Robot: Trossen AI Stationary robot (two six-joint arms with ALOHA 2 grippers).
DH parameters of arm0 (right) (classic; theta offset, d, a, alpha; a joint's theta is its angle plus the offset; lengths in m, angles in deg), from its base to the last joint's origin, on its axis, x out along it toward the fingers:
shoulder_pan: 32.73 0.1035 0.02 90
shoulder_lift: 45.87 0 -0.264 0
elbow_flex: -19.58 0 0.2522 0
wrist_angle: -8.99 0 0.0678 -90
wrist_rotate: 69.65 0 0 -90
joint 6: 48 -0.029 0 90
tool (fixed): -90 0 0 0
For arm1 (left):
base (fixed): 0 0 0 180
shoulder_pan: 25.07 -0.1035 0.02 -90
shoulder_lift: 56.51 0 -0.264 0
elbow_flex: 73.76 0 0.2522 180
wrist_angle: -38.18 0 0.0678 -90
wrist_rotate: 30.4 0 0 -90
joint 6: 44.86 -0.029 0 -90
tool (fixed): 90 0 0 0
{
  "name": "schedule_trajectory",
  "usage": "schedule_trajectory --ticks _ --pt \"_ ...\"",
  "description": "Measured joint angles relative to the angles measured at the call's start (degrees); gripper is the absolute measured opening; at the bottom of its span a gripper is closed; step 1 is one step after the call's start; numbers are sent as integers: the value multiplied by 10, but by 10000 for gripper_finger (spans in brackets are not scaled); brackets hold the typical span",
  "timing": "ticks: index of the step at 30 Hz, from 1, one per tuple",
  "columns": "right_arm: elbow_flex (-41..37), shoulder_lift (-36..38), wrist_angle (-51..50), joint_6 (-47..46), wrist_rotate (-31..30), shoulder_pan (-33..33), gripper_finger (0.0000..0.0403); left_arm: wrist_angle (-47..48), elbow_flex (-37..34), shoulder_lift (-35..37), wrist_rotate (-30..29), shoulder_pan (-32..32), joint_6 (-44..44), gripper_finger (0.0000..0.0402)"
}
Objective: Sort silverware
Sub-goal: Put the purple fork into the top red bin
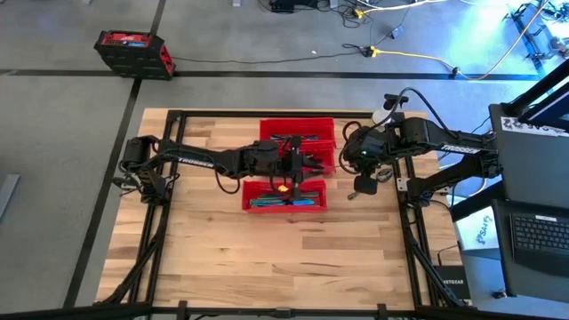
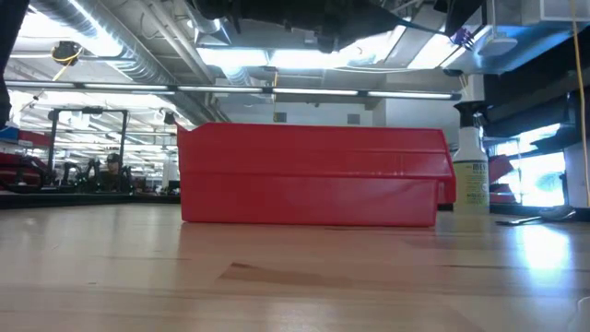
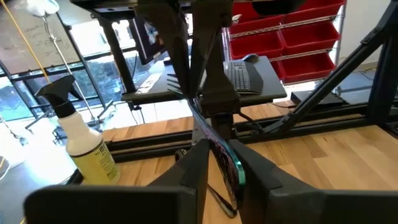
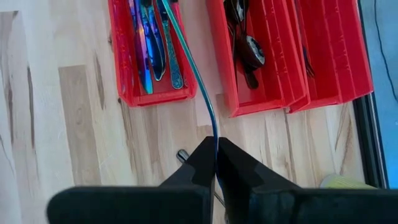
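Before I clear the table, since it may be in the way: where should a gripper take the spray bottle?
By the narrow neck under the trigger head, coming in level from the side. The spray bottle stands upright, its body looks wide for the jaws, and the nozzle overhangs one side, so avoid that side.

Three red bins (image 1: 297,142) are seen on the wooden table (image 1: 222,240), one set at six o'clock from the other two. A spray bottle (image 2: 472,171) is spotted beside them.
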Motion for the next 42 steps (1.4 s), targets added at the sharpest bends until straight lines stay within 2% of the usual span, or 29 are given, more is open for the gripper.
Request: schedule_trajectory --ticks 17,26,37,42 --pt "0 0 0 -1 0 0 0 0 0 0 0 -8 26 52" --pt "0 0 -1 -1 0 0 0 0 0 0 -2 -8 27 5" --pt "0 0 0 -18 0 0 1 2 0 0 -10 -20 42 1" --pt "0 0 -1 -19 7 0 16 2 0 0 -12 -19 40 0"
